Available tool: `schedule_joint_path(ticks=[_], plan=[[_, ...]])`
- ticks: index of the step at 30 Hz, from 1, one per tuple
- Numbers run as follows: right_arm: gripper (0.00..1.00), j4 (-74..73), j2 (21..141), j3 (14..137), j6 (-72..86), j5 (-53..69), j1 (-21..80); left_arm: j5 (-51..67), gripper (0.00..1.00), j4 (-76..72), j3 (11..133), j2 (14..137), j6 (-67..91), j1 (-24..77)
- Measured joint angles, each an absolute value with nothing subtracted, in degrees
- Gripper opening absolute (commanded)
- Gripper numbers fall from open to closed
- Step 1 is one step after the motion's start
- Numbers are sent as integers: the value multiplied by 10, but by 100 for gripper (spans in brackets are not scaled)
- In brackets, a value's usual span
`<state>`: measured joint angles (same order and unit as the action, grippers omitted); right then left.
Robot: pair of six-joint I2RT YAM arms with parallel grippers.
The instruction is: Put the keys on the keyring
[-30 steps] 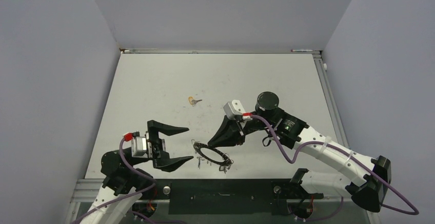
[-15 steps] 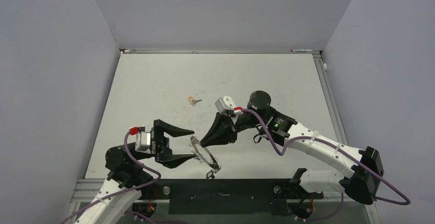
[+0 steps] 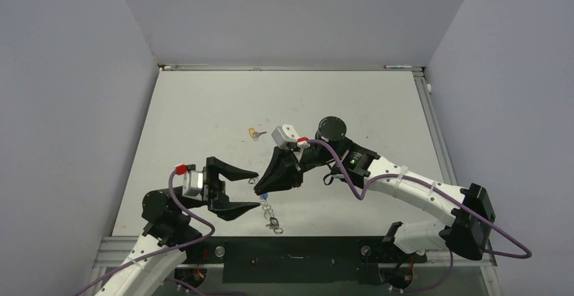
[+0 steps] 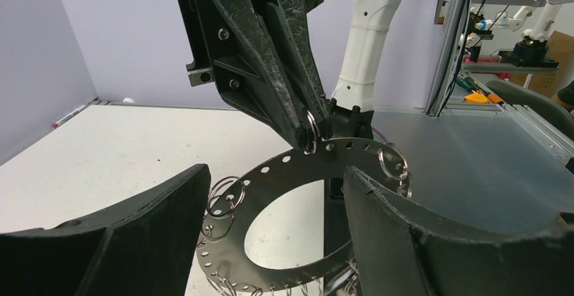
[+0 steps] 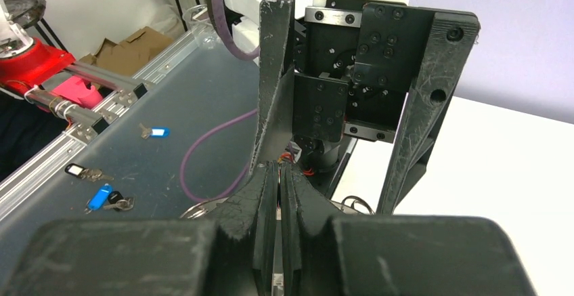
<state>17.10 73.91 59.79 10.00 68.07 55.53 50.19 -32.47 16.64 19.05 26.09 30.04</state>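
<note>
Looking from above, we see the right gripper (image 3: 259, 190) pressed together on the top of the keyring (image 3: 270, 215), which hangs from it over the near edge of the table (image 3: 203, 120). The left gripper (image 3: 257, 188) has its jaws spread, one on either side of the right tips. The yellow key (image 3: 254, 133) lies alone on the table, farther back and well apart from both.

From the left wrist, we find the keyring to be a flat, perforated band bent into a tilted loop. It sits between our two left fingers (image 4: 135, 235). We cannot tell whether either finger touches it. The right tips clamp its upper edge. Small rings (image 4: 227, 200) hang in its holes at the left, the upper right and along the bottom.

From the right wrist, the right fingers (image 5: 267, 201) meet with no gap, and what they pinch is hidden. The left gripper faces us, jaws wide. On the dark panel (image 5: 122, 106) at the left lie a pale-tagged key (image 5: 154, 132), a dark-rimmed key (image 5: 82, 171) and a blue key (image 5: 101, 197).
</note>
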Motion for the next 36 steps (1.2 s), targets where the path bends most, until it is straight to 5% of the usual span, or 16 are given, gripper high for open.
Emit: schedule_joint_path(ticks=[11, 16, 23, 36], plan=[[5, 152, 763, 620, 95, 693, 576, 501, 80, -315, 166, 173, 246, 303], [5, 126, 767, 628, 79, 693, 585, 502, 60, -314, 166, 163, 243, 303], [5, 123, 767, 630, 74, 677, 586, 505, 50, -312, 166, 173, 243, 304], [5, 113, 768, 634, 64, 632, 587, 512, 0, -290, 168, 173, 234, 310]])
